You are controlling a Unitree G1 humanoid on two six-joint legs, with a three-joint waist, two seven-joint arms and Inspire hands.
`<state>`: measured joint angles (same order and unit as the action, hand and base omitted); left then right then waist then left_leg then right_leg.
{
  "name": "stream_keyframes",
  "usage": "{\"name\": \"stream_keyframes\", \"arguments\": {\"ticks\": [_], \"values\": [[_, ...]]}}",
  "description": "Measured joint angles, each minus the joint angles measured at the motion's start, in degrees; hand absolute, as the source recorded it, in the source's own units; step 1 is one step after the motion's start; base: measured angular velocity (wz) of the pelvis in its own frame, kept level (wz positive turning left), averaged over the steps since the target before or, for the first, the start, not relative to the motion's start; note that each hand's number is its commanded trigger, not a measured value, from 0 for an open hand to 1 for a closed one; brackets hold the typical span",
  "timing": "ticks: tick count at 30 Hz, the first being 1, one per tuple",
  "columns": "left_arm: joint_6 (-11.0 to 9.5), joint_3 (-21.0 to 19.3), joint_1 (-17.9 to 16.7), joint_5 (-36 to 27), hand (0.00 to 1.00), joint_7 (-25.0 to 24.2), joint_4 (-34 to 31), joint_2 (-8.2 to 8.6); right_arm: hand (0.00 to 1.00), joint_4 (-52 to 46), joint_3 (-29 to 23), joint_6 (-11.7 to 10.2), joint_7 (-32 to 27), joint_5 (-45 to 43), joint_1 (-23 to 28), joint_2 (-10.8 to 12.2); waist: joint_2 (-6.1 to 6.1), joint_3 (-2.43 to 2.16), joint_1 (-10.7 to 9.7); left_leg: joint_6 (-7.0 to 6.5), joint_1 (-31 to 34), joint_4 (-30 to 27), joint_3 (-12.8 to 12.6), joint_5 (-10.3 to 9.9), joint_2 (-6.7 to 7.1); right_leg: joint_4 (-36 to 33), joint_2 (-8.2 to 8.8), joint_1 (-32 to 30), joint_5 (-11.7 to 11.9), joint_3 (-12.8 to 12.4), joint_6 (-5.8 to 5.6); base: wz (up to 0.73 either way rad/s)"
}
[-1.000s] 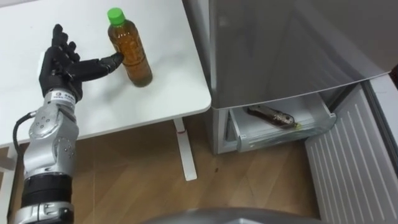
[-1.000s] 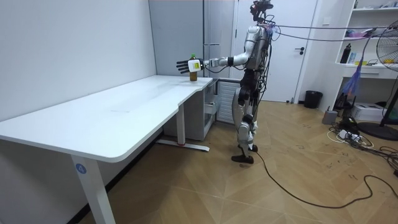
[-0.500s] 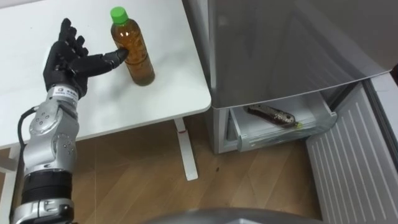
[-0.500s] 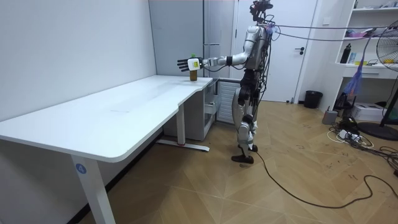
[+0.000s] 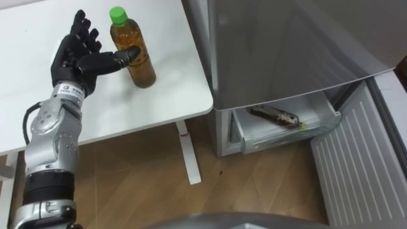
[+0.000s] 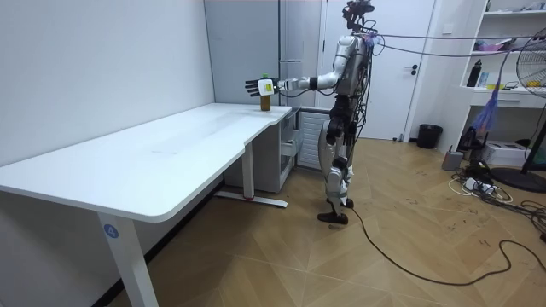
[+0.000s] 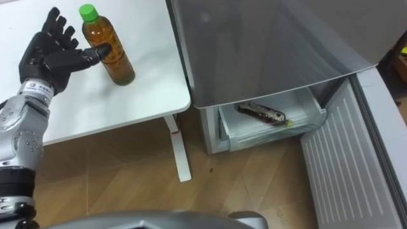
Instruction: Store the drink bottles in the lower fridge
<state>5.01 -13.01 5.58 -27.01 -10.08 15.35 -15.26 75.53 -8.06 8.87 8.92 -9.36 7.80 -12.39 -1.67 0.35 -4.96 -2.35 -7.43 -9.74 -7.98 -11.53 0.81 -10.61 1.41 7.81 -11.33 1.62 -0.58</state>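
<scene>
Holding its thumb in front of the upright bottle point(image 5: 136, 60), the left hand point(image 5: 75, 60) has its fingers spread.

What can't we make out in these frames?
Left eye view: the back of the open drawer is hidden under the fridge; anything behind the lying bottle is unknown.
Eye views: the fridge's open door is cut off by the right edge.
Room view: the upright bottle is too small, partly covered by the left hand, to judge contact.
</scene>
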Motion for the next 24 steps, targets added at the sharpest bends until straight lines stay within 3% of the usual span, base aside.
{"name": "stream_keyframes", "arguments": {"ticks": [13,24], "values": [[1.1,0.5,0.0,-4.2,0.00,-2.7,-0.3,-0.15,0.00,-0.5,0.1,0.0,-0.1,0.0,0.0,0.0,-0.12,-0.25,0.0,0.15,-0.1,0.0,0.0,-0.1,-0.07,-0.1,-0.04,0.1,-0.4,0.2,0.25,0.00],[1.1,1.5,0.0,-4.0,0.00,-4.6,-0.3,-0.16,0.00,-0.5,0.1,0.0,-0.2,-0.2,0.1,0.0,0.19,-0.06,-0.1,0.15,-0.1,-0.1,0.1,-0.1,-0.05,-0.1,-0.03,0.1,-0.4,0.1,0.26,0.00]]}}
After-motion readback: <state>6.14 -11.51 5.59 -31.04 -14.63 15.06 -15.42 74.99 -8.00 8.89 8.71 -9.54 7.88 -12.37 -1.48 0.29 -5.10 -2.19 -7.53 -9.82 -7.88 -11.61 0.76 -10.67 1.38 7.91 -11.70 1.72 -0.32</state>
